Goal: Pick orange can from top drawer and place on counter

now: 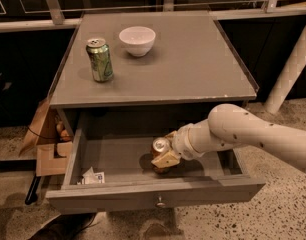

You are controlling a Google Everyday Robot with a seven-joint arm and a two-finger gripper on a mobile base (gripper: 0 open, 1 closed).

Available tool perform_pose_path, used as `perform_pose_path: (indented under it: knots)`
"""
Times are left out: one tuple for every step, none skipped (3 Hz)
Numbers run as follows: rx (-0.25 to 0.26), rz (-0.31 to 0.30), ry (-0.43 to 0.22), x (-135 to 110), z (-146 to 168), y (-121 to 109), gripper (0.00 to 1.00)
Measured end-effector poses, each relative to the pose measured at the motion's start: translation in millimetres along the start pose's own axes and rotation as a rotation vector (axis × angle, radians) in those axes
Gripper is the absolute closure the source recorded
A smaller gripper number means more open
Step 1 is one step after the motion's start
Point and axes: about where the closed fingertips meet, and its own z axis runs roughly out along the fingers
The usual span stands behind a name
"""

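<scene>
The orange can (160, 146) stands inside the open top drawer (153, 196), near its middle, silver top up. My gripper (164, 155) reaches in from the right and is around the can, its cream fingers (166, 159) against the can's body, which they mostly hide. The can sits low in the drawer, close to its floor. The counter (193, 69) is the flat grey top of the cabinet just above the drawer.
A green can (100, 59) and a white bowl (137, 40) stand on the counter's left half. A crumpled white packet (93, 176) lies in the drawer's front left corner. A cardboard box (45, 144) sits left of the cabinet. A white post (288, 69) stands at the right.
</scene>
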Motion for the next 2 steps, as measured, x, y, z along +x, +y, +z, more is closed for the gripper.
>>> perform_pose_path:
  knots:
    - [0.0,0.0,0.0,0,0,0,0.99]
    - [-0.005,0.009,-0.015,-14,-15,6,1.0]
